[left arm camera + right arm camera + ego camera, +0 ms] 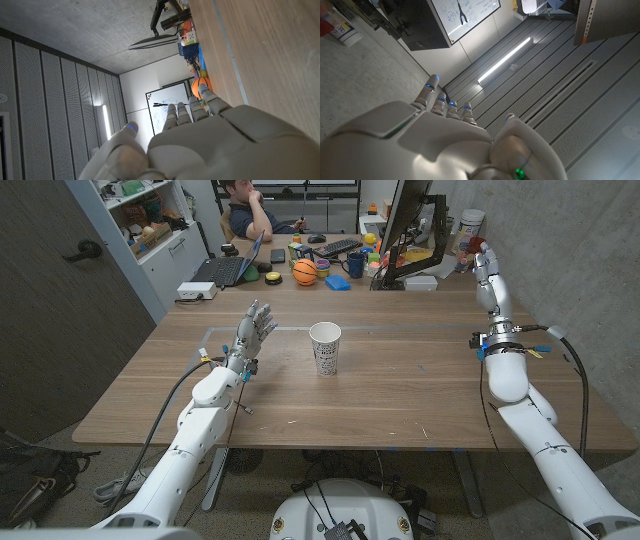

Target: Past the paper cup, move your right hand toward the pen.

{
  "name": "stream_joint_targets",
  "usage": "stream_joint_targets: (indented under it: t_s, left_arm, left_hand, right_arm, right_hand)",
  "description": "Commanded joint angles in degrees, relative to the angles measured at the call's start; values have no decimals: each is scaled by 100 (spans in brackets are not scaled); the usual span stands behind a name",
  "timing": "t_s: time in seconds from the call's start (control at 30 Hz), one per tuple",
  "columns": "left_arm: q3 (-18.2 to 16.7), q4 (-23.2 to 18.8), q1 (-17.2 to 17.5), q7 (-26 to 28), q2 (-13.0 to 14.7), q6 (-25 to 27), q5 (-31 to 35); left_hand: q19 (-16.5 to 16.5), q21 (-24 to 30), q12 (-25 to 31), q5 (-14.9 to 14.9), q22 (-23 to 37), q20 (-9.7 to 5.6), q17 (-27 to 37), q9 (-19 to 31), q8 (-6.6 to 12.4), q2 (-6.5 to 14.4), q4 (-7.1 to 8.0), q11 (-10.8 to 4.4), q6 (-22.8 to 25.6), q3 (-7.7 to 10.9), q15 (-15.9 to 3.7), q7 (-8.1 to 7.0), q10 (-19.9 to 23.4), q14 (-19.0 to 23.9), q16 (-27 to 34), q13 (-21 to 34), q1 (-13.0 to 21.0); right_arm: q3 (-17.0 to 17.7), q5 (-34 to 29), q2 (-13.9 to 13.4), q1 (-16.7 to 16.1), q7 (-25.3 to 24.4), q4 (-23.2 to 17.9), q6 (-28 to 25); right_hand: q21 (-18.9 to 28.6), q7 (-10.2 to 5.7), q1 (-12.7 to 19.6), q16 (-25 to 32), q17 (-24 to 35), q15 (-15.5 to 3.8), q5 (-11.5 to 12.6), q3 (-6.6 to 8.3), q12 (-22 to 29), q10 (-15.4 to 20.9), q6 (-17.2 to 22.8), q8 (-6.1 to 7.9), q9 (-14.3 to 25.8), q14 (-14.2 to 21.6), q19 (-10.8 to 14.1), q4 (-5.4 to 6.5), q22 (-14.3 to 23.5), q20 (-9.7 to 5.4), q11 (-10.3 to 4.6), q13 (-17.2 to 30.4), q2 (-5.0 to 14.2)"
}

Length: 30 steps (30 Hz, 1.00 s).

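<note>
A white paper cup (pixel 325 347) with dark print stands upright near the middle of the wooden table (pixel 400 390). My left hand (pixel 255 326) is raised left of the cup, fingers apart and pointing forward, holding nothing; its palm (pixel 210 145) also appears in the left wrist view. My right hand (pixel 487 274) is held high over the table's far right corner, well away from the cup, fingers straight and holding nothing; the right wrist view has its palm (pixel 445 140) against the ceiling. A thin dark thing (pixel 245 407), perhaps the pen, lies by my left forearm.
A white box (pixel 197 290) sits at the table's far left corner. Behind the table is a cluttered desk with a laptop (pixel 225 270), an orange ball (pixel 304 272) (pixel 200 86) and a monitor (pixel 408 220). A person (pixel 250 215) sits there.
</note>
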Motion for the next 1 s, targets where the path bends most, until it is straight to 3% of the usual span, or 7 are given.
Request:
stream_joint_targets:
  t_s: [0.03, 0.3, 0.47, 0.7, 1.0]
  left_arm:
    - [-20, 110, -121, -105, -58, 46, 84]
    - [0, 183, -202, -159, -82, 89, 115]
    - [6, 221, -237, -180, -98, 104, 125]
    - [10, 245, -258, -180, -114, 113, 148]
    - [1, 254, -263, -172, -127, 138, 166]
  left_hand:
    - [74, -2, 26, 34, 22, 2, 23, 23, 27, 253, -11, -57, -10, -17, -62, -2, 4, -5, 19, 11, 4]
    - [75, -9, 26, 37, 22, 6, 23, 23, 27, 255, -12, -63, -11, -24, -67, -6, 3, -5, 19, 11, 5]
    - [78, -12, 24, 39, 22, 6, 23, 23, 25, 256, -12, -74, -15, -28, -66, -4, -2, -6, 18, 11, 5]
    - [76, -18, 26, 41, 23, 8, 22, 23, 27, 258, -11, -59, -11, -33, -66, -1, 4, -7, 17, 11, 6]
    - [78, -25, 24, 43, 23, 9, 22, 23, 27, 261, -11, -71, -11, -40, -65, 5, 0, -8, 16, 11, 6]
  right_arm:
    - [251, -1373, 2, -319, -1246, -328, -340]
    - [260, -1840, -33, -476, -1875, -440, -597]
    - [214, -2240, -74, -579, -2301, -579, -947]
    - [129, -2641, -221, -769, -2557, -874, -1588]
    - [1, -3031, -406, -1063, -2842, -1227, -2393]
  right_hand:
    - [-35, -54, 76, 11, 15, 45, 49, 5, 6, 66, 102, 32, 17, -677, -1273, -53, 12, 125, -64, 6, 7]
    - [-99, -125, 144, 5, 12, 41, 68, 13, 5, 146, 179, 20, 17, -574, -1297, -94, 9, 198, -103, 3, -19]
    - [-224, -210, 247, -87, 13, 40, 89, 21, -63, 71, 166, -40, 16, -647, -1432, -161, 10, 222, -248, 1, -65]
    - [-344, -318, 324, -169, 16, 74, 96, 19, -113, -2, 137, -94, 18, -717, -1577, -213, 14, 291, -338, 1, -106]
    - [-588, -399, 515, -392, 32, 91, 83, -7, -238, -491, -112, -235, 29, -1012, -1808, -362, 19, 345, -425, 12, -232]
